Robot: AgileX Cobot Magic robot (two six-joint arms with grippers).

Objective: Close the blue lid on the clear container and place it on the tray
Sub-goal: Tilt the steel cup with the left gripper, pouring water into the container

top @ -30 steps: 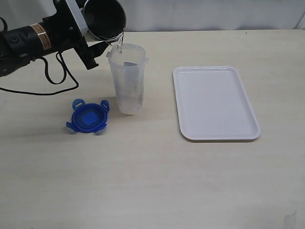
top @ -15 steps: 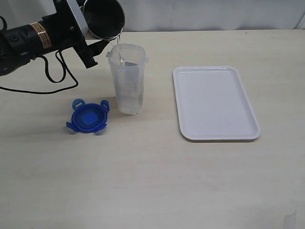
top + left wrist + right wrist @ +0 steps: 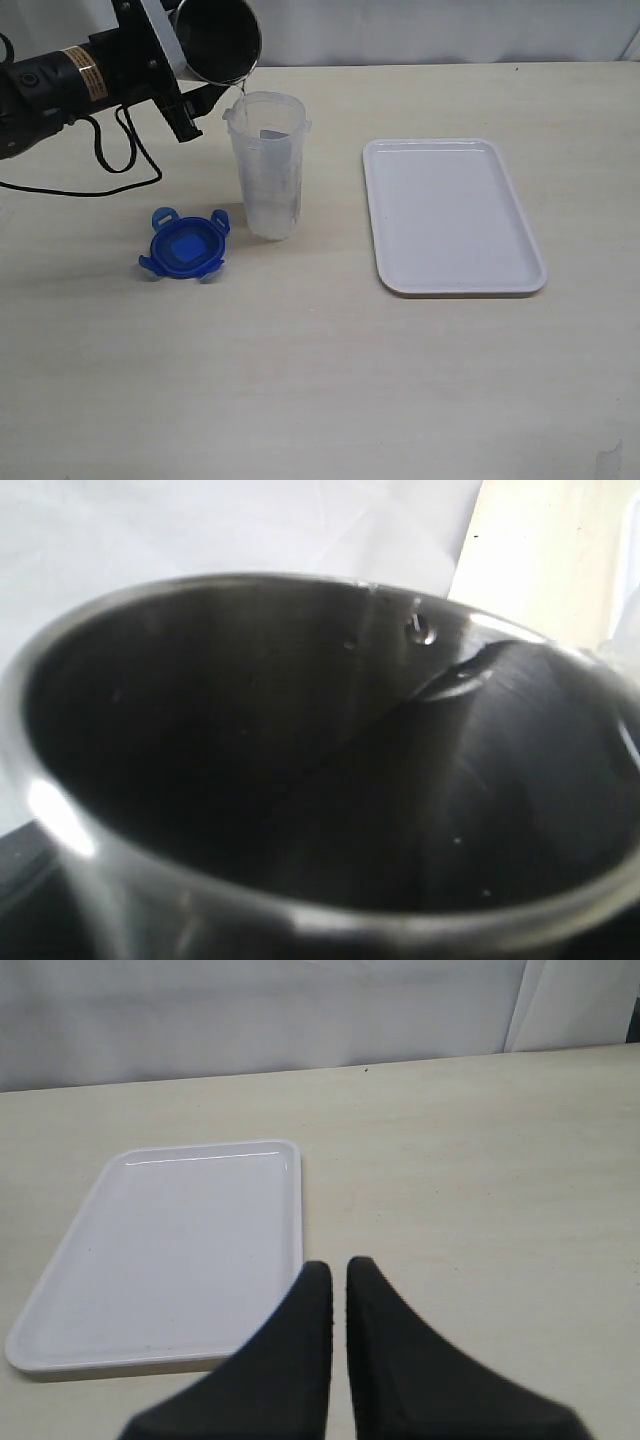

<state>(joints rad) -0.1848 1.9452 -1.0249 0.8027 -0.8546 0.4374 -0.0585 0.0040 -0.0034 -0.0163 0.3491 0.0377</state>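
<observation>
The clear container (image 3: 267, 165) stands upright and lidless left of the tray (image 3: 455, 215), with a little water in its bottom. The blue lid (image 3: 185, 245) lies flat on the table to its front left. My left gripper (image 3: 185, 75) is shut on a steel cup (image 3: 215, 40), tipped with its lip just over the container's rim. The cup's dark inside (image 3: 300, 760) fills the left wrist view and hides the jaws there. My right gripper (image 3: 340, 1270) is shut with nothing in it, high over the table beside the tray (image 3: 170, 1250).
A black cable (image 3: 100, 180) from the left arm loops over the table at the back left. A pale wall or curtain (image 3: 450, 30) runs along the table's far edge.
The thin stream of water from the cup into the container has dwindled to almost nothing. The cup and arm have barely shifted. The right gripper has not moved.
</observation>
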